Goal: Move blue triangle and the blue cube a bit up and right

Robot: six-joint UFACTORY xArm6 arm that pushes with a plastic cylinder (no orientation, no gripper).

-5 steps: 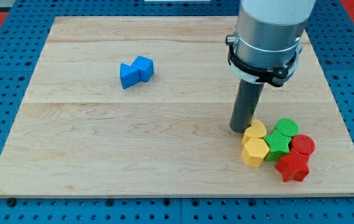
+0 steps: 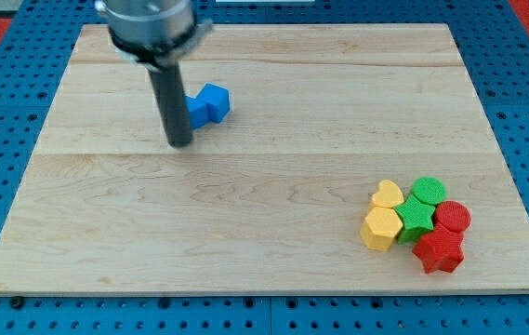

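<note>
Blue triangle (image 2: pixel 196 113) and blue cube (image 2: pixel 215 100) sit touching each other just to the view's right of my tip (image 2: pixel 180 143), slightly toward the view's top from it. The rod hides the triangle's left edge, so whether my tip or the rod actually touches that block cannot be told — they look at least just beside each other. The cube lies on the far side of the triangle from the rod, clearly apart from it. There are no jaws on this arm: it ends in a plain dark rod (image 2: pixel 171 98), upright, holding nothing, its lower end down on the wooden board (image 2: pixel 245 223).

Well apart from my tip, toward the view's bottom right, 6 blocks are bunched together in 1 cluster. Nearest the tip are 2 yellow ones — a yellow heart-like block (image 2: pixel 386 194) and below it a yellow hexagon block (image 2: pixel 380 227). Beyond these stand a green round block (image 2: pixel 429 191) and a green star block (image 2: pixel 416 216), then farthest from the tip a red round block (image 2: pixel 453 217) and a red star block (image 2: pixel 438 249). Neighbouring blocks in the cluster touch or nearly touch.

Around the board runs a blue pegboard surface (image 2: pixel 4 112).
</note>
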